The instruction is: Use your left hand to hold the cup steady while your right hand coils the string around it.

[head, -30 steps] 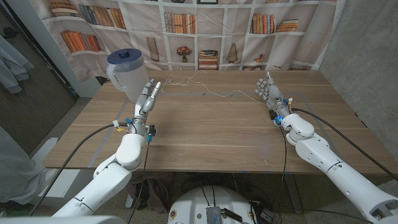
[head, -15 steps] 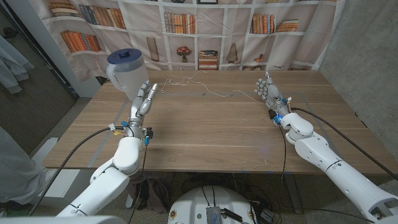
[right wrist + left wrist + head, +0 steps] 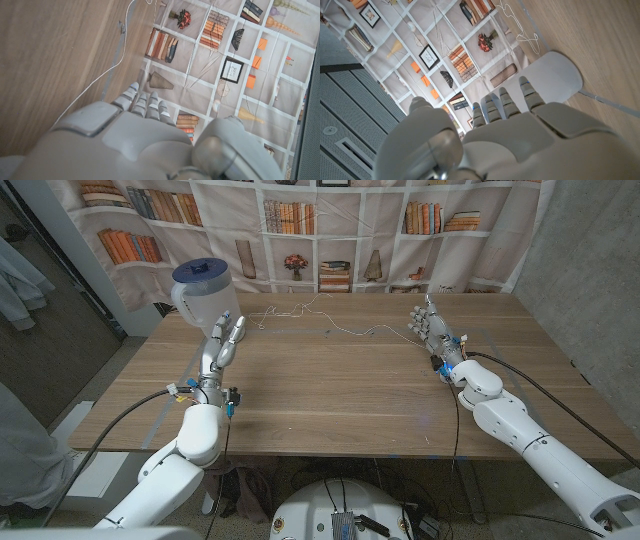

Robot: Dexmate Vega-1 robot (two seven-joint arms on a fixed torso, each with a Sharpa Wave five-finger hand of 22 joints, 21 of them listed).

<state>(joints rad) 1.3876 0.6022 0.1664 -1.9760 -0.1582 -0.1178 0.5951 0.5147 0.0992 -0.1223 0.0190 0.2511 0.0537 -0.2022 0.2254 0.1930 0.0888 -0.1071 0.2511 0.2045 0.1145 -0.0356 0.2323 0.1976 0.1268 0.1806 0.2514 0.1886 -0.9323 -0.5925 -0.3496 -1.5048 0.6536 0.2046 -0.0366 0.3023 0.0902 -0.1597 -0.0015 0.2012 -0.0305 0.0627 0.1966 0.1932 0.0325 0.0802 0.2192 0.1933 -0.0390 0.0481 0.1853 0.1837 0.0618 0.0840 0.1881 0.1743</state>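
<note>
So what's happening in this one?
A two-armed robot is setting up to coil a string around a cup. Its left hand reaches toward the white cup with a blue lid at the table's far left, not yet gripping it. The right hand waits open near the string, which lies loose across the far side of the table.

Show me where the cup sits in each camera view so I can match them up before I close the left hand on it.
Head view: the cup, translucent with a blue lid, stands at the table's far left corner, just beyond the left hand.
Left wrist view: the cup shows right past the left hand's fingers.
Right wrist view: I cannot find the cup here.
Shared landmark: the white string on the wood, also in the left wrist and right wrist views.
</note>
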